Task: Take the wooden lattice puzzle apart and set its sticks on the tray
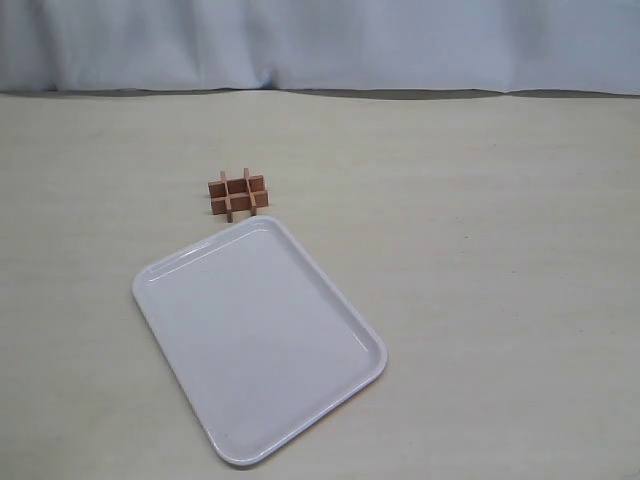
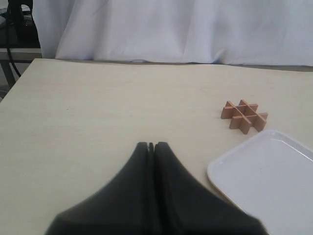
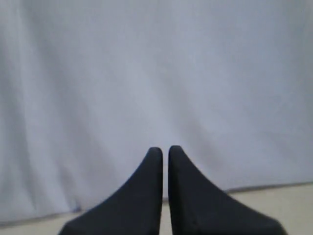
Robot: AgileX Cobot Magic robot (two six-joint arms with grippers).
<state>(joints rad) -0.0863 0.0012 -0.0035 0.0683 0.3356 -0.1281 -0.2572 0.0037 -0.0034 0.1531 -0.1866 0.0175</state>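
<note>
The wooden lattice puzzle (image 1: 238, 193) stands whole on the table, its reddish-brown sticks still interlocked, just beyond the far corner of the tray (image 1: 170, 300). The white tray holds nothing. Neither gripper shows in the exterior view. In the left wrist view my left gripper (image 2: 152, 145) is shut with nothing in it, well short of the puzzle (image 2: 244, 116) and beside the tray's corner (image 2: 220, 171). In its own wrist view my right gripper (image 3: 165, 149) is shut to a thin slit and holds nothing; it faces the white curtain, and neither puzzle nor tray shows there.
A white curtain (image 1: 320, 40) hangs along the table's far edge. The pale table (image 1: 480, 250) stretches wide on both sides of the tray. At the left, past the table's end, stand a dark stand and cables (image 2: 17, 24).
</note>
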